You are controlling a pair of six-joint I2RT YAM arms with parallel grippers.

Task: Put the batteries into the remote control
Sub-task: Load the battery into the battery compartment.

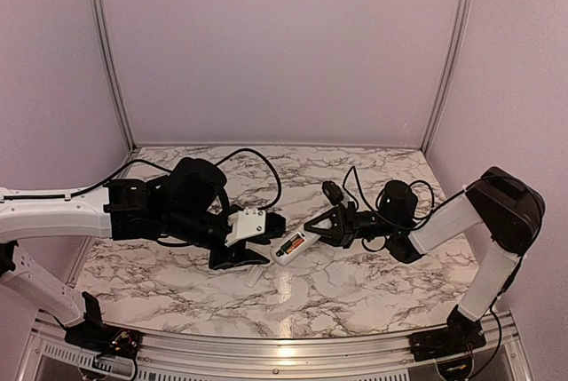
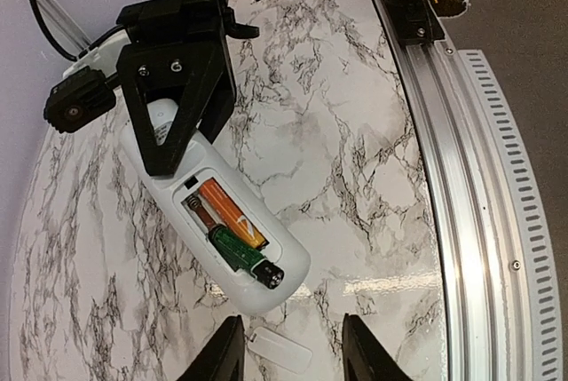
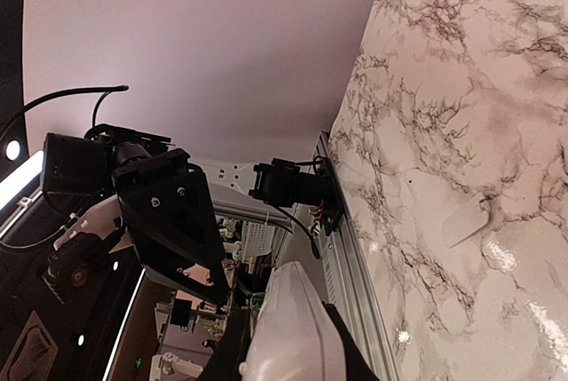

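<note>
**Operator:** Top external view: what was the condition of each jaw set?

**Technician:** The right gripper (image 1: 312, 232) was clenched on the right-hand end of the remote control (image 1: 291, 244), near the middle of the marble table (image 1: 373, 283). The left gripper (image 1: 266, 241) stood just beside the remote's other end, jaws parted and grasping nothing.

**Operator:** Left wrist view: where were the batteries?

**Technician:** Two batteries (image 2: 229, 212), one orange and one green, lay side by side in the remote's open compartment. The left fingers (image 2: 217, 356) stood apart at the lower edge, clear of the remote. The white cover plate (image 2: 280, 348) lay flat on the table between them. The fingers were not touching the plate. The right jaws clamped the remote's far end across its thickness.

**Operator:** Right wrist view?

**Technician:** The remote's white end sat gripped between the right fingers (image 3: 342, 354). The cover plate lay on the marble, well apart from them.
</note>
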